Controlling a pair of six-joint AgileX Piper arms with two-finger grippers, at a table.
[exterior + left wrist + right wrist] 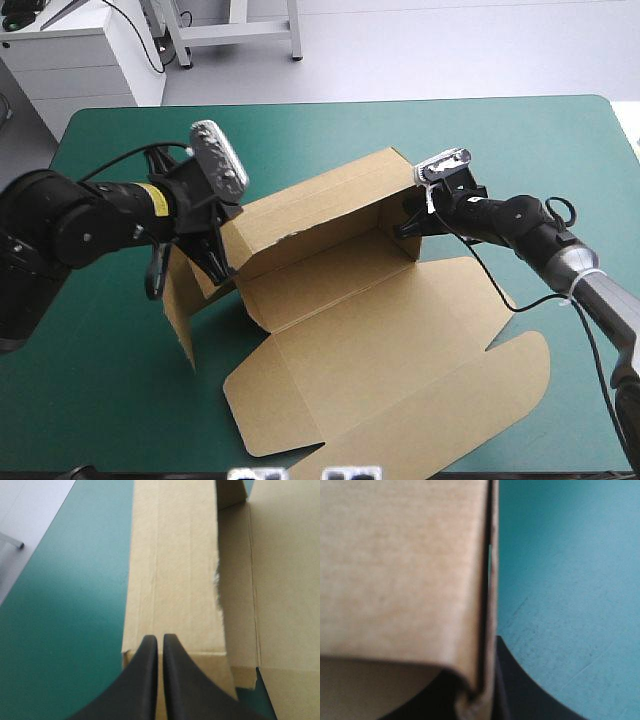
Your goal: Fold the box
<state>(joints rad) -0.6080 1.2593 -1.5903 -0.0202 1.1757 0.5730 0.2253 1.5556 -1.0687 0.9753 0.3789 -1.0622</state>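
Observation:
The brown box [350,300] lies in the middle of the teal-green table, its long rear wall and both end walls raised and its lid panel [400,400] flat toward the front edge. My left gripper [218,262] is at the box's left end, its black fingers all but shut above the end wall. From the left wrist, the fingers [160,639] meet over the board's edge, with the rear wall [175,570] running ahead. My right gripper [410,222] is shut on the box's right end wall. In the right wrist view the doubled board [395,570] sits between the fingers [482,690].
A loose side flap [180,305] stands upright at the box's left, below my left arm. Bare teal-green cover [100,400] stretches to the left front and along the far edge [520,130]. The lid's tabs reach close to the front edge.

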